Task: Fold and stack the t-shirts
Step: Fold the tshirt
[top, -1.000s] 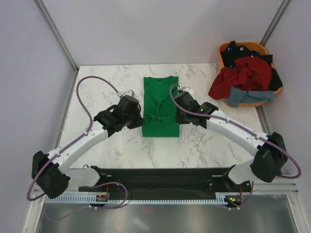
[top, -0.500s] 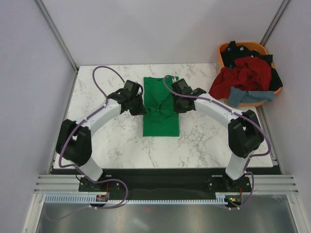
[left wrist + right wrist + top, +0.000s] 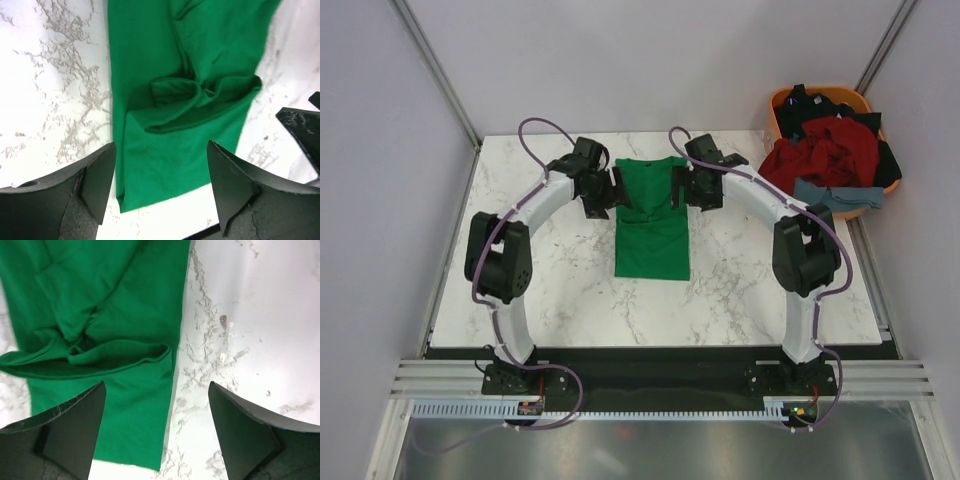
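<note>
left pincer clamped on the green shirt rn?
No. The left pincer stands wide open, and the green shirt lies unclamped on the table below it.

I log both arms (image 3: 535, 215) stretched far forward, elbows high, forearms arcing inward toward each other. Left gripper (image 3: 605, 192) angled down, jaws spread wide. Right gripper (image 3: 692, 190) mirrors it, jaws equally wide. Grippers level with each other, well apart. Wrist views show black fingers (image 3: 95, 185) parted on both sides.

White marble desk (image 3: 550, 290). One green t-shirt (image 3: 653, 230) lies flat on it, folded to a narrow strip; collar end at far edge, midway between the side edges; creased across the middle.
</note>
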Available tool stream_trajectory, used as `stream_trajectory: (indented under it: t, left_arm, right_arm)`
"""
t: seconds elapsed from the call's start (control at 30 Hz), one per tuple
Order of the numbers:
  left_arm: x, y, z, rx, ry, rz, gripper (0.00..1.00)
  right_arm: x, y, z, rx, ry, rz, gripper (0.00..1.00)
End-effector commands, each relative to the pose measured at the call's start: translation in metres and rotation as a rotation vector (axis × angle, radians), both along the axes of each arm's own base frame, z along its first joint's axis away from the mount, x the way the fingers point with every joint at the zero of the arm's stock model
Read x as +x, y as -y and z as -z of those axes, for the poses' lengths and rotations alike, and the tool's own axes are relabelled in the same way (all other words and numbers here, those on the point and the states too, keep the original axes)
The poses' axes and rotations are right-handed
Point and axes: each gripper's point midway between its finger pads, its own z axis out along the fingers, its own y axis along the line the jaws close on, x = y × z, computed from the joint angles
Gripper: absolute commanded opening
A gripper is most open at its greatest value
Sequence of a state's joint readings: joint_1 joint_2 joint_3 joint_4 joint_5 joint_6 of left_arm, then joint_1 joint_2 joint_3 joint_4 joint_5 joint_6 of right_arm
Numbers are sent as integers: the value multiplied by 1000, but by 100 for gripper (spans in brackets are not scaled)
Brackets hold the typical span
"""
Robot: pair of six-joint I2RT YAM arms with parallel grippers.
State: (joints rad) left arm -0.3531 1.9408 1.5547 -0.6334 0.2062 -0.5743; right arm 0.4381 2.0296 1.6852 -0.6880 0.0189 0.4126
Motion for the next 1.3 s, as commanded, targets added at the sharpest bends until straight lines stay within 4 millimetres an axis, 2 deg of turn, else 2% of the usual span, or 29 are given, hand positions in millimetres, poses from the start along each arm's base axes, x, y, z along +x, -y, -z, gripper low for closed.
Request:
stream_trajectory:
  t: [0.0,0.03,0.07,0.1,0.13,0.17,0.2,0.23,0.27,0.3,0.33,0.37,0.4,0.43,0.47,0.53,0.57,0.73,1.13,1.27]
  left_arm:
    - [-21,-4,-53,-25,79,31,80]
    - [-28,-8,-68,-37,110,23,80]
    - [-34,-11,-71,-39,117,15,80]
    - [-49,-17,-57,-28,79,10,79]
    - [-58,-19,-68,-45,103,-1,78]
    - [-74,-23,-51,-38,59,-1,77]
    - [-79,-23,-49,-50,73,-1,77]
    - [-89,-20,-48,-64,70,3,77]
    - [-104,-23,-40,-65,60,4,77]
    - [-111,-20,-37,-74,68,14,77]
    - [-117,-20,-34,-87,63,4,77]
    - [-132,-23,-22,-89,43,4,76]
    - [-135,-18,-20,-117,53,3,76]
    - [-139,-16,-16,-130,54,7,75]
    - [-151,-19,-3,-133,31,4,73]
    - [-154,-15,2,-167,41,-4,72]
    - [-161,-17,12,-167,28,-7,72]
    - [-168,-14,30,-185,15,-5,69]
    - [-156,-9,57,-175,4,-8,67]
    - [-154,-5,73,-173,-27,0,58]
  right_arm:
    - [-11,-5,-80,93,124,-43,91]
    - [-26,-1,-68,92,90,-41,91]
    - [-35,-2,-87,138,132,-49,91]
    - [-45,-2,-85,170,122,-40,91]
    - [-68,2,-59,174,57,-45,91]
    - [-78,-4,-72,243,88,-62,91]
    - [-89,-5,-67,272,74,-65,91]
    - [-113,0,-39,283,0,-43,90]
    - [-117,-4,-49,334,47,-52,90]
    - [-127,-6,-44,366,32,-58,89]
    - [-146,-2,-21,376,-29,-33,89]
    - [-148,-6,-24,418,-1,-42,87]
    - [-163,-5,-7,435,-56,-30,86]
    - [-168,-5,-2,443,-62,-37,85]
    - [-169,-8,-1,466,-57,-37,83]
    - [-178,-7,12,466,-82,-34,82]
    - [-178,-7,15,467,-81,-36,81]
    - [-180,-4,32,443,-100,-29,77]
    - [-182,-4,88,403,-183,-25,59]
    - [-183,-4,97,391,-199,-26,48]
